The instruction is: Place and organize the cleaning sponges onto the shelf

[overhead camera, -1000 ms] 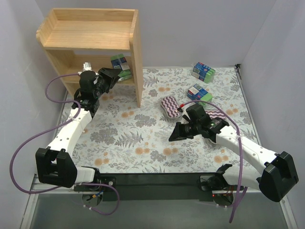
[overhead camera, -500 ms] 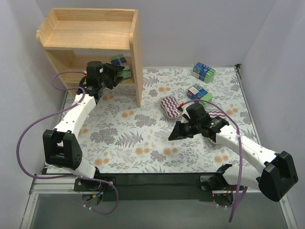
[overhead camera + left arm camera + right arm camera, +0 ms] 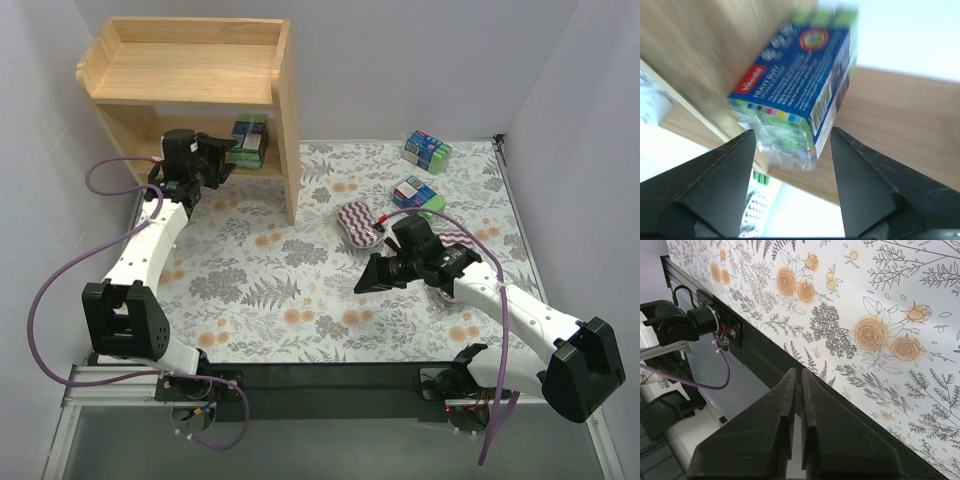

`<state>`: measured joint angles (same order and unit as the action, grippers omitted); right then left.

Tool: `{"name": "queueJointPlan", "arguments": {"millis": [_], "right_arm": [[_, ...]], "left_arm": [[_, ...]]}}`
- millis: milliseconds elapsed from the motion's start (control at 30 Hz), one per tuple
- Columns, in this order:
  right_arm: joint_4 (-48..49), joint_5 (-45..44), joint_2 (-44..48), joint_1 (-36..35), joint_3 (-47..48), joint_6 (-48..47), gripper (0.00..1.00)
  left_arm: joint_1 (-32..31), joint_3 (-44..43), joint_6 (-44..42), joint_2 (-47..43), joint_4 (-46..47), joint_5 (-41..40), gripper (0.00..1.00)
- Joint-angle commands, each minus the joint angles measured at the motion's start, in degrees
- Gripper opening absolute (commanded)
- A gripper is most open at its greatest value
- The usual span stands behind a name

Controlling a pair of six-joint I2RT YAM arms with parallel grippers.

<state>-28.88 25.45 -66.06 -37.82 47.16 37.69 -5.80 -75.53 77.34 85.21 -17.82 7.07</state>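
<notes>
Left gripper (image 3: pixel 791 131) reaches into the lower tier of the shelf (image 3: pixel 285 120). Its jaws stand apart and nothing is clamped. The two dark fingers (image 3: pixel 720 195) flank the crinkled near end of one blue-and-green sponge pack (image 3: pixel 800 75). This pack extends ahead of the fingertips and rests on the wooden board of that tier, close to the upright side panel. The wrist view is blurred along the pack's edges. Narrow gaps seem to show on both sides, but whether either pad grazes the wrap cannot be settled. Right gripper (image 3: pixel 798 370) has its two fingers drawn together with only a hairline slit between them and nothing held. Its tips point across the floral mat (image 3: pixel 300 300) toward the black front rail (image 3: pixel 765 365). The other sponges all lie on the mat behind this gripper, back past its wrist. A purple zigzag sponge (image 3: pixel 358 222) lies just beside the wrist. A second zigzag sponge (image 3: pixel 458 240) is partly hidden under the right forearm. Beyond these lie a nearer wrapped pack (image 3: pixel 418 194) and, well behind it, a farther wrapped pack (image 3: pixel 427 148). Both are blue and green, and they lie apart from one another.
</notes>
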Motion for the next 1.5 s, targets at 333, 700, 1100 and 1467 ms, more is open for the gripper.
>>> {"name": "queueJointPlan", "arguments": {"millis": [333, 700, 1100, 1467], "right_arm": [[0.6, 1.3, 1.0, 0.9, 1.0, -1.4, 0.04], [0.6, 1.4, 0.1, 1.0, 1.6, -1.5, 0.04], [0.6, 1.4, -0.1, 1.3, 1.8, -1.5, 0.04], [0.6, 1.4, -0.2, 1.7, 1.6, -1.4, 0.02]], "left_arm": [[3.3, -0.8, -0.4, -1.4, -0.4, 6.4, 0.55], [2.9, -6.5, -1.8, 1.8, -4.5, 8.0, 0.54], [2.5, -14.4, -6.6, 11.7, -9.4, 10.4, 0.49], [2.4, -13.2, -7.4, 13.5, -7.2, 13.0, 0.0]]}}
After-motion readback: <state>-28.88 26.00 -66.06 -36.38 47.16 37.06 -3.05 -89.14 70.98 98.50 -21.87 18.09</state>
